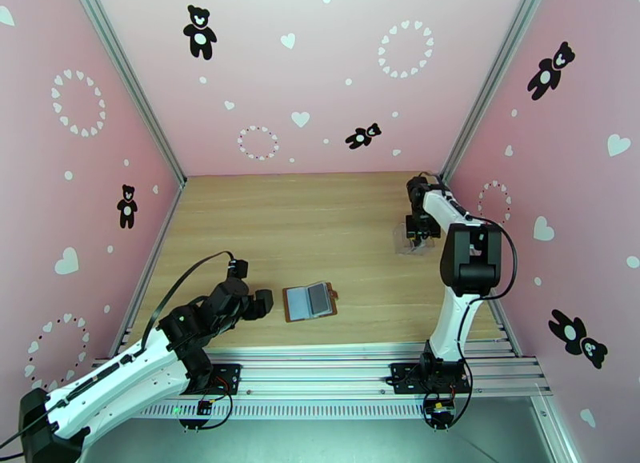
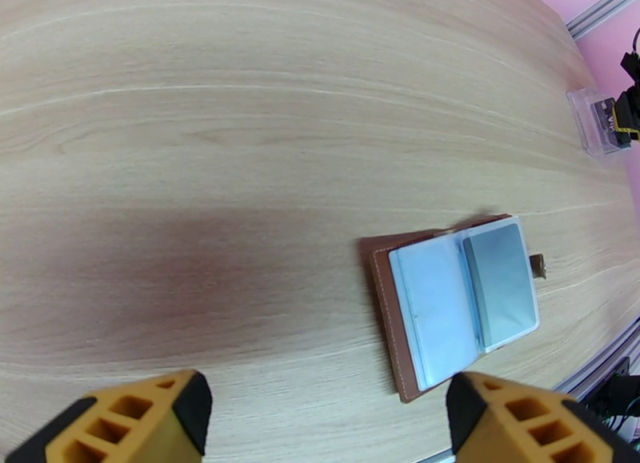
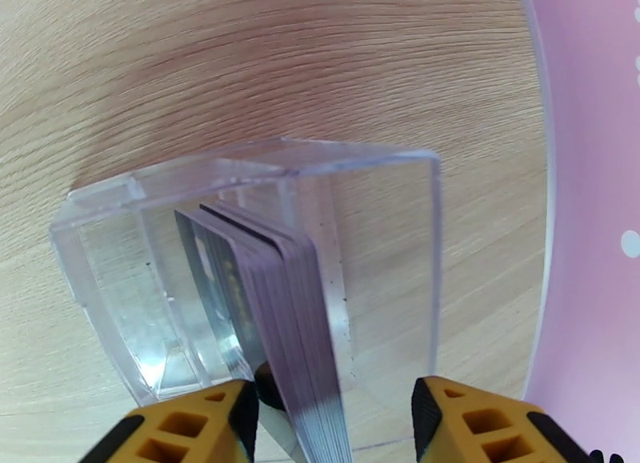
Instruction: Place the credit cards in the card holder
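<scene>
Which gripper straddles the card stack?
The right gripper, flanking the dark plastic cards in the clear plastic box; the left gripper hovers over the wooden table.

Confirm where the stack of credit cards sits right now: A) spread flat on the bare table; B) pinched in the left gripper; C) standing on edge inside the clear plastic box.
C: the right wrist view shows the credit cards standing on edge inside the clear plastic box, with the fingers of the right gripper on either side of the stack.
</scene>
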`<state>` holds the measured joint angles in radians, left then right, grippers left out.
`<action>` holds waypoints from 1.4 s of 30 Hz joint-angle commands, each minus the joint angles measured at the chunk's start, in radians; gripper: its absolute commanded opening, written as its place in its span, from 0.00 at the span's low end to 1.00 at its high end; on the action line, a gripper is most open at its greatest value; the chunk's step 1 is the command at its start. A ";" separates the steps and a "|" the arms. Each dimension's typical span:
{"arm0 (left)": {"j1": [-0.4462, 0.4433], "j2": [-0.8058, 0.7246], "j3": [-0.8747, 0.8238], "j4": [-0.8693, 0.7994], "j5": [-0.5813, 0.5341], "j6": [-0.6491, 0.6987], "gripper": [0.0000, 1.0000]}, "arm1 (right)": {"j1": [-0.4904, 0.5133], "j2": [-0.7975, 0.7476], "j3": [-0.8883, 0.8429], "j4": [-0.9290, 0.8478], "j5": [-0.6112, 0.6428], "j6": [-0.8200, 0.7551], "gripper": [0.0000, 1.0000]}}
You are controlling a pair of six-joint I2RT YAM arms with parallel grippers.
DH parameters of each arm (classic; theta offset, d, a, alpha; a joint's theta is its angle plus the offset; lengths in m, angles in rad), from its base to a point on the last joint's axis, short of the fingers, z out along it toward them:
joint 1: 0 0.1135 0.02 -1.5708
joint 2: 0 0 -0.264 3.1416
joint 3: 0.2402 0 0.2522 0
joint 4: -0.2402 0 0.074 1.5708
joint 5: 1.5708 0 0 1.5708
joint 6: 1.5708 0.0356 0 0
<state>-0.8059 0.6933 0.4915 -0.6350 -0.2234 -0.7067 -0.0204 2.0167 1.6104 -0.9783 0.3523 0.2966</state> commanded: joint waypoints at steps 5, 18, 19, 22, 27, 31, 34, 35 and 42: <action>0.013 0.017 -0.013 0.031 0.012 0.010 0.83 | -0.014 -0.075 0.010 -0.030 0.001 0.006 0.47; 0.018 0.014 -0.021 0.032 0.010 0.009 0.83 | -0.010 -0.116 -0.006 -0.029 -0.123 0.007 0.02; 0.018 0.014 -0.021 0.032 0.012 0.009 0.83 | -0.010 -0.124 -0.007 -0.029 -0.137 0.008 0.01; 0.017 0.017 -0.020 0.035 0.014 0.006 0.83 | -0.008 -0.151 -0.009 -0.037 -0.179 0.010 0.00; 0.019 0.009 -0.021 0.047 0.034 0.000 0.83 | -0.006 -0.241 -0.037 -0.030 -0.285 0.017 0.00; 0.019 -0.008 -0.034 0.109 0.093 -0.004 0.83 | 0.021 -0.371 -0.140 0.058 -0.477 0.062 0.00; 0.019 -0.012 -0.055 0.205 0.168 -0.012 0.83 | 0.136 -0.475 -0.279 0.220 -0.642 0.124 0.00; 0.019 -0.012 -0.062 0.241 0.195 -0.016 0.83 | 0.186 -0.504 -0.328 0.284 -0.713 0.147 0.00; 0.018 -0.073 -0.123 0.467 0.374 -0.048 0.83 | 0.500 -0.710 -0.562 0.618 -0.859 0.296 0.00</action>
<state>-0.7940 0.6582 0.3977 -0.3134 0.0391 -0.7300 0.4232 1.3930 1.0927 -0.5304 -0.3950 0.5117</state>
